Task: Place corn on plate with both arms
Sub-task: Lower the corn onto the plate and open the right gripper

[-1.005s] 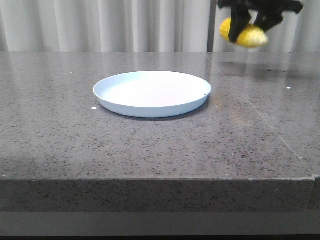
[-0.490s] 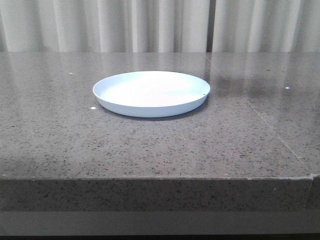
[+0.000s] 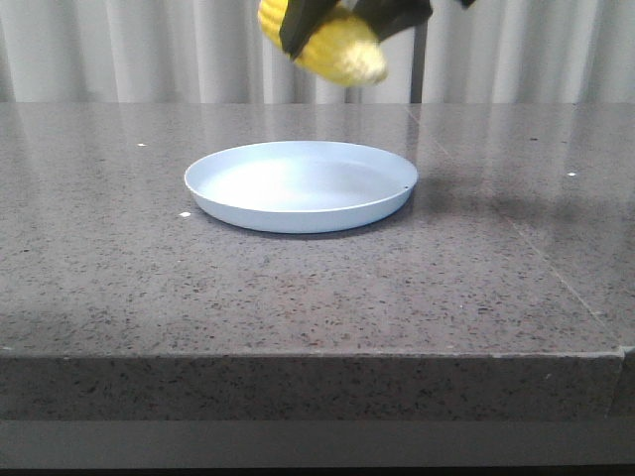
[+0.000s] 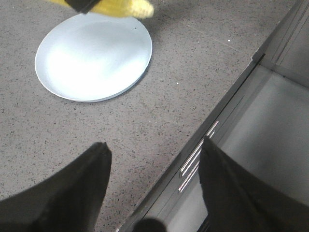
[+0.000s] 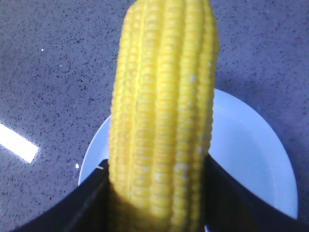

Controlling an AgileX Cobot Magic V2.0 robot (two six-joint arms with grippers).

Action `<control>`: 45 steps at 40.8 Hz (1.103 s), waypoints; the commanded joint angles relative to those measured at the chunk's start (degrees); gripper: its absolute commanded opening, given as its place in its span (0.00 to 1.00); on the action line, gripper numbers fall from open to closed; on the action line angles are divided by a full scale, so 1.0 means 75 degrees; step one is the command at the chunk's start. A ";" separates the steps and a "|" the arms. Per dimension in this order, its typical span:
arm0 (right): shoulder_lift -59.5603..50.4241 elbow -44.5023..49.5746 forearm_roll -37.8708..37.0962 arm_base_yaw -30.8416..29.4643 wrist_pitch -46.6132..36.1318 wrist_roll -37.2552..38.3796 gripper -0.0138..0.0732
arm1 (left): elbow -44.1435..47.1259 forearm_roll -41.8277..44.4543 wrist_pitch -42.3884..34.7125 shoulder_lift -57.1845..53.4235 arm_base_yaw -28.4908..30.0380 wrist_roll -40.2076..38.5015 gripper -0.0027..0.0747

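The corn (image 3: 337, 50) is a bright yellow cob hanging in the air above the far side of the plate (image 3: 298, 216). My right gripper (image 3: 342, 22) is shut on it, its black fingers partly cut off by the top of the front view. In the right wrist view the corn (image 5: 164, 121) stands between the two fingers of the right gripper (image 5: 157, 193), with the plate (image 5: 251, 145) below it. The left gripper (image 4: 154, 143) is open and holds nothing, near the table's edge and well away from the plate (image 4: 91, 58). The corn (image 4: 120, 7) shows beyond the plate there.
The plate rests on a grey speckled stone table (image 3: 298, 297) with a seam (image 3: 516, 228) on its right side. White curtains (image 3: 149, 50) hang behind. Beside the table's edge stands a grey cabinet with metal handles (image 4: 198, 159).
The right gripper with the corn was at the upper right a second ago, left the view, and now is over the plate, further left.
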 commanded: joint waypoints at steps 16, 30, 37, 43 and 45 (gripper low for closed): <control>0.1003 -0.0098 0.0220 0.0005 -0.1089 -0.0008 0.58 | -0.0173 -0.0022 -0.0466 -0.0006 -0.0064 -0.0090 0.55; 0.0595 -0.0113 0.0021 0.0005 -0.0731 -0.0015 0.87 | -0.0173 -0.0022 -0.0466 -0.0006 -0.0064 -0.0090 0.55; -0.0524 -0.0113 -0.0714 0.0005 -0.0096 -0.0015 0.87 | -0.0173 -0.0022 -0.0466 -0.0006 -0.0064 -0.0090 0.55; -0.1723 -0.0094 -0.1706 0.0005 0.1098 -0.0071 0.87 | -0.0173 -0.0022 -0.0466 -0.0006 -0.0064 -0.0090 0.55; -0.2207 -0.0047 -0.2007 0.0005 0.1572 -0.0071 0.87 | -0.0173 -0.0022 -0.0466 -0.0006 -0.0064 -0.0090 0.55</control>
